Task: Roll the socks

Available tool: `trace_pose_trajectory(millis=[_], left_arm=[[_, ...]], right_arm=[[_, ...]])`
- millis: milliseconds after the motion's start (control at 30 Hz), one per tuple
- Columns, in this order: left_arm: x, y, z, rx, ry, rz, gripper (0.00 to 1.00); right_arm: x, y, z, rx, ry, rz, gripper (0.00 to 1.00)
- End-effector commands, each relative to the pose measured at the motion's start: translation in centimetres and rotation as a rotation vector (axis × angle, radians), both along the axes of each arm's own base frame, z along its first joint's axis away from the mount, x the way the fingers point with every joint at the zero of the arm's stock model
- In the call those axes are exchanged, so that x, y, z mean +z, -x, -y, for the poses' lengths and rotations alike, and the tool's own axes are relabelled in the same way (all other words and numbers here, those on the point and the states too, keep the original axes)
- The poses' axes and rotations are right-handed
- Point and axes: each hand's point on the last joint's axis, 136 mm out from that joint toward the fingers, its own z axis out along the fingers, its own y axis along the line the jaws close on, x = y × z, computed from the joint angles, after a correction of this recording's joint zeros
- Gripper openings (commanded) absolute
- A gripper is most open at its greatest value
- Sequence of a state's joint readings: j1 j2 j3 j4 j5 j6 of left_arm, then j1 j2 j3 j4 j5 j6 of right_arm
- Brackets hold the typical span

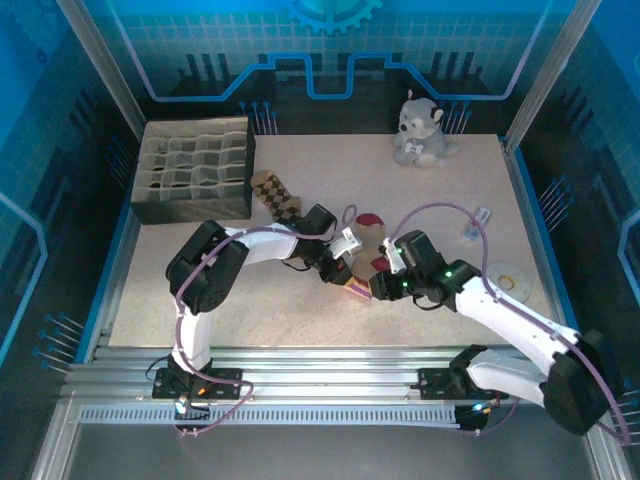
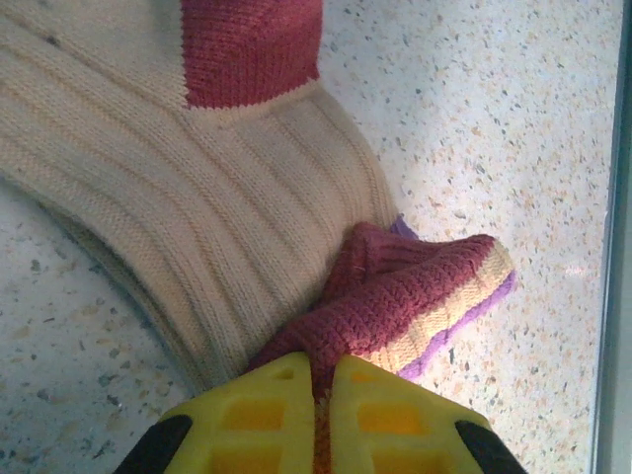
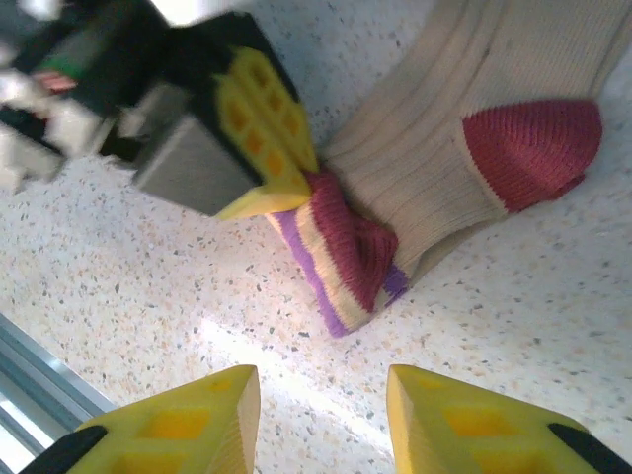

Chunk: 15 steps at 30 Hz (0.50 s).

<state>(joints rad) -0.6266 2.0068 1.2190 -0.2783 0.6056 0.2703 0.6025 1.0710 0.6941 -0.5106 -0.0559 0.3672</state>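
Speckled table (image 1: 330, 170); left fingers (image 2: 267, 415) pinch bunched cuff of striped sock (image 2: 197, 207), stripes partly hidden; right fingers (image 3: 188, 425) spread

White-and-black arms (image 1: 270, 245) with purple cables (image 1: 440, 207); left pincer (image 2: 321, 365) and right pincer (image 3: 321, 385) carry yellow pocketed fingers (image 3: 197, 425).

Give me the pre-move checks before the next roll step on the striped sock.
1. Grip: left gripper shut on the striped sock at its cuff end: ok.
2. Free hand: right gripper open, off the fabric: ok.
3. Roll neat: cannot tell; the cuff end looks bunched.
4. Pairing: argyle sock with the striped one: not ok, it lies apart by the box.
5. Clutter: plush toy out of the way: ok, at the far edge.
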Motion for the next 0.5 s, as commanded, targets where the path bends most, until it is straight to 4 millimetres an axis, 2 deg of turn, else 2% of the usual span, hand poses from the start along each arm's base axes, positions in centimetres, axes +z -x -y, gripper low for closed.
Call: trace_pose_trajectory(millis=[0,67,233,467], left_arm=[[-3.5,1.2,-1.8,0.057,-0.173,-0.140,0.04],[-3.8,1.1,-1.9,0.077,-0.207,-0.180,0.04],[-4.7,1.0,-1.8,0.094,-0.265,-0.263,0.05],[-5.0,1.2,-1.4,0.103,-0.272,-0.328,0.05]], right_arm=[[1.2,0.5,1.9,0.097,0.210,0.123,0.36],[1.6,0.4,1.7,0.161,0.279,0.194,0.36],[1.6,0.1,-0.9,0.387,0.420,0.325,0.37],[-1.9,-0.3,-4.4,0.678,0.587,0.385,0.42]])
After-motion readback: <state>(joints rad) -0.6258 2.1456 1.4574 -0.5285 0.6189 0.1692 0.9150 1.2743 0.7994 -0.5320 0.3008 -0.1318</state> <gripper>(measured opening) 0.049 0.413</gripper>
